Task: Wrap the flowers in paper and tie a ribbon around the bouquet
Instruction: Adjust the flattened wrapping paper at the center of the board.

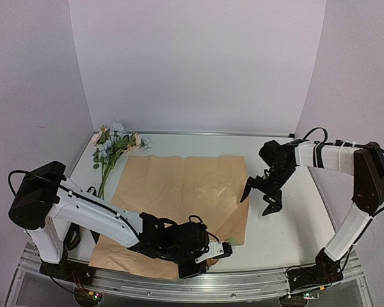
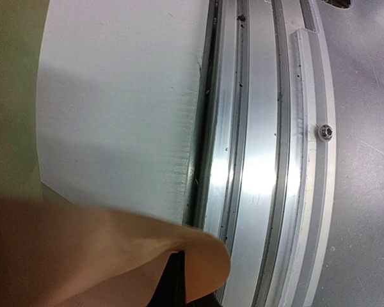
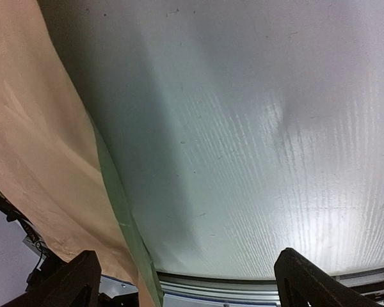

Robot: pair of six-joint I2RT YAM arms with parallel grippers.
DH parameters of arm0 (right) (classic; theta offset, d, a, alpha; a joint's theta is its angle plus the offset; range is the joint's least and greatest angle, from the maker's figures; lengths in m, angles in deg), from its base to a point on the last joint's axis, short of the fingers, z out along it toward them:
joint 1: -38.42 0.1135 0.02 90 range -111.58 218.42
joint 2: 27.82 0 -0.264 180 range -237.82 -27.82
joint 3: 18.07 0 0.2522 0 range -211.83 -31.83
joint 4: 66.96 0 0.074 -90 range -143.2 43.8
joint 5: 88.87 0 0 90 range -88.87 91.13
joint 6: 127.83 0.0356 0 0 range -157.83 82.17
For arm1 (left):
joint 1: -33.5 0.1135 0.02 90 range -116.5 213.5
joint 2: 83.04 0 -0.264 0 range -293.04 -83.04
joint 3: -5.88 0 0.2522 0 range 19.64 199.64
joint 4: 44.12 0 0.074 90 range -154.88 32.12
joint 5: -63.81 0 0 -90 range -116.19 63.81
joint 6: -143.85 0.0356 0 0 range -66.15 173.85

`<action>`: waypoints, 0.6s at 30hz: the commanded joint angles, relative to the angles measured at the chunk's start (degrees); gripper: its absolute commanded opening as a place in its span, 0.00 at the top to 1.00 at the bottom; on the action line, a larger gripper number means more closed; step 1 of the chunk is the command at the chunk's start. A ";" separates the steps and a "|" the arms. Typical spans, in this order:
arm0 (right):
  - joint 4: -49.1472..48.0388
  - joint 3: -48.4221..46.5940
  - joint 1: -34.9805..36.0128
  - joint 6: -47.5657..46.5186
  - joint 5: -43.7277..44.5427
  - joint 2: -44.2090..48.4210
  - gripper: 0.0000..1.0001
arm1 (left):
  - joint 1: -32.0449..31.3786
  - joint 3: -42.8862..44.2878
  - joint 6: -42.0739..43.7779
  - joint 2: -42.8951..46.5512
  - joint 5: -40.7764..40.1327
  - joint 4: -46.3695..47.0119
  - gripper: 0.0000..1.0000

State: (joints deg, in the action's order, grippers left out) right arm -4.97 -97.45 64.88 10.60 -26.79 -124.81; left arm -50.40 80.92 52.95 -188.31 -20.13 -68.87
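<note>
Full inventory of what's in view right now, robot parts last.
flowers: one small bunch, cream, white and pale blue on green stems, far left of the table, beside the paper's far left corner.
paper: one sheet, tan face up, olive-green underside, spread across the table's middle.
table: one, white, under everything.
rail: one, silver aluminium, along the near table edge.
left gripper: one, black, shut, apparently pinching the paper's near right corner.
right gripper: one, black, open, at the paper's right edge, holding nothing.
</note>
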 commanded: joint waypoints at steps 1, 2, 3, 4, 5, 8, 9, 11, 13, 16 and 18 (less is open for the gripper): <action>-7.35 -0.64 1.05 5.49 -1.93 -2.37 0.17 | 0.09 -1.64 0.59 2.87 -0.85 0.16 1.00; -8.48 -0.42 1.31 6.23 -2.27 -2.65 0.24 | 0.06 -1.99 0.51 3.06 -1.14 0.37 1.00; -9.15 -0.01 1.59 6.60 -2.22 -2.77 0.30 | 0.07 -2.29 0.47 3.34 -1.28 0.49 1.00; -9.53 0.38 1.77 6.81 -1.94 -2.78 0.38 | 0.06 -2.65 0.41 3.66 -1.62 0.63 1.00; -9.68 0.98 1.82 6.88 -1.74 -2.61 0.45 | 0.06 -2.97 0.32 4.04 -2.19 0.72 1.00; -10.12 3.08 1.84 7.23 -0.56 -1.87 0.78 | 0.13 -4.29 0.21 5.28 -3.84 1.13 1.00; -10.45 3.62 1.88 7.38 -0.22 -1.66 0.87 | 0.13 -4.75 0.25 5.73 -4.42 1.24 1.00; -11.20 4.68 1.86 7.85 0.40 -1.34 0.99 | 0.13 -5.42 0.30 6.50 -5.43 1.24 1.00; -11.92 5.79 1.89 8.19 1.50 -0.68 1.00 | 0.09 -5.89 0.48 6.97 -5.48 1.14 1.00; -13.14 8.14 1.88 8.43 4.35 1.31 1.00 | 0.17 -5.92 0.64 7.02 -8.01 0.71 1.00; -13.48 9.73 1.89 8.35 7.08 3.04 1.00 | 0.26 -5.79 0.74 6.62 -9.12 0.58 1.00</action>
State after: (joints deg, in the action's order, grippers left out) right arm -16.87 -90.30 66.47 18.16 -25.76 -126.52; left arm -50.40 75.13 52.95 -183.53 -25.56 -68.85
